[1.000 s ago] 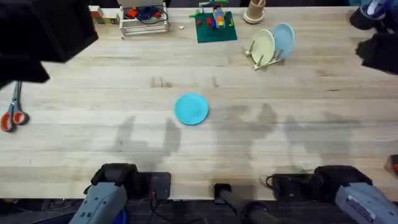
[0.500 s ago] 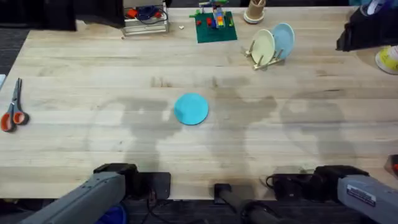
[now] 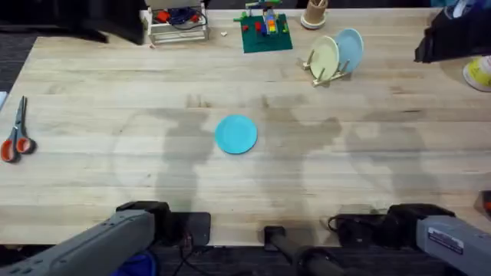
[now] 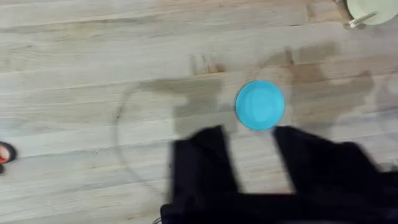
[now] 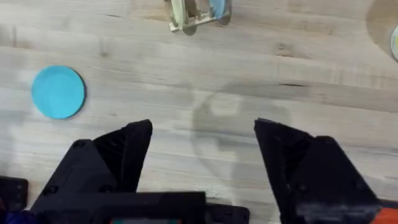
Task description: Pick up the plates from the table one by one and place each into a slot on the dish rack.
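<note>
A bright turquoise plate [image 3: 235, 134] lies flat near the middle of the table [image 3: 92, 184]. At the back right stands the small wooden dish rack [image 3: 321, 74], holding a pale yellow plate [image 3: 324, 55] and a light blue plate [image 3: 351, 46] upright. In the left wrist view my left gripper [image 4: 252, 165] hovers open high above the table, just short of the turquoise plate [image 4: 260, 104]. In the right wrist view my right gripper [image 5: 202, 155] is open over bare wood, with the turquoise plate [image 5: 58, 91] off to one side and the rack [image 5: 186, 17] farther off.
Orange-handled scissors [image 3: 15, 138] lie at the left edge. Along the back stand a white wire-frame stand [image 3: 178, 23], a green baseplate with bricks [image 3: 266, 32] and a wooden cup [image 3: 314, 13]. Dark equipment [image 3: 453, 38] and a yellow item [image 3: 479, 73] sit at the far right.
The large dark blurred shapes at the upper left and right edge have moved within the overhead view. The left arm's link at the bottom has swung lower left. The turquoise plate has not moved.
</note>
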### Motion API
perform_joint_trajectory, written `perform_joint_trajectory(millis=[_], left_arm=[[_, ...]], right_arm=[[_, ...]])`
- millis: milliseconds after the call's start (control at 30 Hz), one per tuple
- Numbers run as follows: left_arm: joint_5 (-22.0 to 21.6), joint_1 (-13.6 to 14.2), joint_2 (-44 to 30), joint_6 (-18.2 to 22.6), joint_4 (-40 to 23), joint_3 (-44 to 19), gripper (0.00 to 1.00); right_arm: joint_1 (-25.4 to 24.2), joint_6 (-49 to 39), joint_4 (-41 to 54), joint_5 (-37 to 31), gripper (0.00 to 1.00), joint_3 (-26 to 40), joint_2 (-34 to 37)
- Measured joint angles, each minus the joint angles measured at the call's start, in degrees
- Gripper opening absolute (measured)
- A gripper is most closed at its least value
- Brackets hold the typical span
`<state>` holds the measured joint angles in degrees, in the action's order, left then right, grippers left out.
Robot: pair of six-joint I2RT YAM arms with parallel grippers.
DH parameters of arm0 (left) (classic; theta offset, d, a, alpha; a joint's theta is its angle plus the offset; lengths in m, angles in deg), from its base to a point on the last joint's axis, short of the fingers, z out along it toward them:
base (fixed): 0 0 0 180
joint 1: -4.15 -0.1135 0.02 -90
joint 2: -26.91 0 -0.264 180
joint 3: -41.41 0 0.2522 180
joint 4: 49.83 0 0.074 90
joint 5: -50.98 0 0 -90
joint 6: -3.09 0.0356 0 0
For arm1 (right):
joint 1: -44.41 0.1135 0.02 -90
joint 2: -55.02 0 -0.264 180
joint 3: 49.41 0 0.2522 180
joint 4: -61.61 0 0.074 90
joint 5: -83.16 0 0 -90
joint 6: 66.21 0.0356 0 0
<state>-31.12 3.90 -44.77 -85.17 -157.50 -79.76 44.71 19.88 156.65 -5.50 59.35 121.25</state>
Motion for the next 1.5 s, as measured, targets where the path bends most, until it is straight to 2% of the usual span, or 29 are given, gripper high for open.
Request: perform_joint_trajectory(millis=[67, 100, 233, 433, 667, 867, 1000, 1133, 1267, 1500], left_arm=[[0.02, 0.00, 0.00, 0.09, -0.47, -0.07, 0.100], [0.06, 0.00, 0.00, 0.11, -1.17, -0.11, 0.056], [1.93, 0.00, 0.00, 0.36, -2.14, -0.13, 0.042], [10.06, -0.43, -0.24, 3.43, -2.21, -0.15, 0.043], [22.45, -5.24, -3.00, 8.68, -2.02, 1.22, 0.043], [32.92, -10.68, -3.25, 13.61, -1.08, 9.50, 0.043], [39.25, -12.74, -3.26, 16.51, 1.19, 16.69, 0.042], [45.43, -13.22, -3.27, 19.55, 4.05, 24.57, 0.042], [51.34, -13.31, -3.28, 21.56, 9.75, 33.80, 0.042], [58.53, -13.40, -3.34, 22.51, 20.00, 48.84, 0.042]], right_arm=[[0.00, -0.01, 0.00, -0.02, 0.992, 0.00, 0.00], [0.00, -0.02, 0.00, -0.02, 0.992, 0.00, 0.00], [0.00, -0.02, 0.00, 0.00, 0.992, 0.00, 0.00], [0.00, -0.02, 0.00, -0.02, 0.992, 0.00, 0.00], [0.00, -0.02, 0.00, -0.02, 0.992, 0.00, 0.00], [0.00, 0.00, 0.00, -0.02, 0.992, 0.00, 0.00], [0.00, -0.02, 0.00, -0.02, 0.991, 0.00, 0.00], [0.00, -0.02, 0.00, 0.00, 0.991, 0.00, 0.00], [0.00, -0.02, 0.00, -0.02, 0.992, 0.00, 0.00], [0.00, -0.01, 0.02, -0.01, 0.992, 0.00, 0.00]])
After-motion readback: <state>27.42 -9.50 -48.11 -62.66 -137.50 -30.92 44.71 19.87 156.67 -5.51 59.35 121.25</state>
